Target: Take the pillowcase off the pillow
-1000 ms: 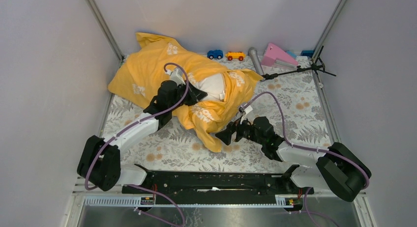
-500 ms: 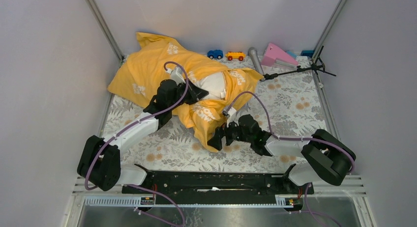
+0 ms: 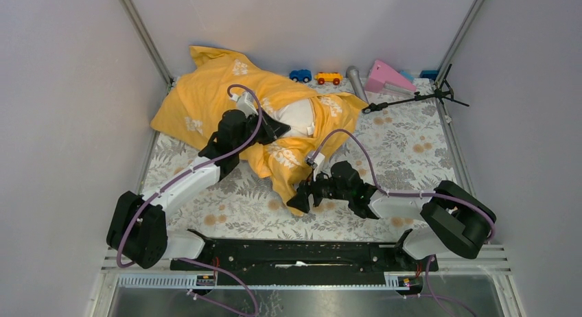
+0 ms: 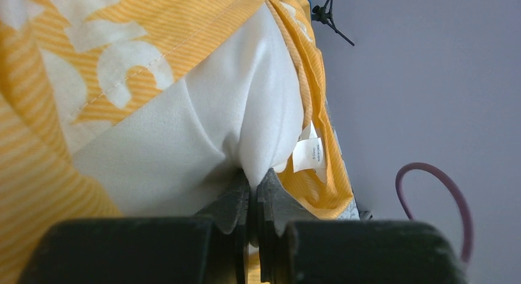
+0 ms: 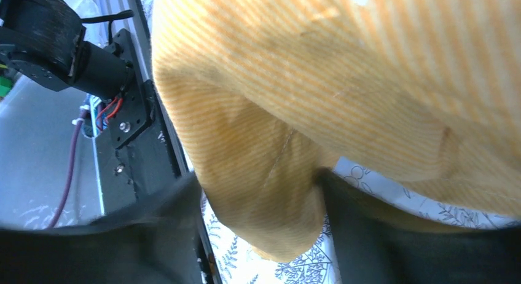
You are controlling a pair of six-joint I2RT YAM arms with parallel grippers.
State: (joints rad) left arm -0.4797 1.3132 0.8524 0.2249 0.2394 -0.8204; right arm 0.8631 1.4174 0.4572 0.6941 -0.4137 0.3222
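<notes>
The left arm stretches out across the table (image 3: 412, 152), its hand (image 3: 274, 130) clamped shut on a fold of the white pillow (image 3: 300, 118) where it shows at the mouth of the yellow pillowcase (image 3: 206, 101). The right arm lies low, its hand (image 3: 300, 199) closing on the pillowcase's near corner.

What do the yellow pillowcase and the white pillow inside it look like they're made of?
The pillowcase looks like thin woven cloth, perhaps cotton or a blend: matte, fine ribbed stripes, stitched hem, soft folds. The pillow has a smooth matte white fabric shell, cotton or polyester by the look; it puckers softly where pinched, so probably soft filling, unseen.
</notes>
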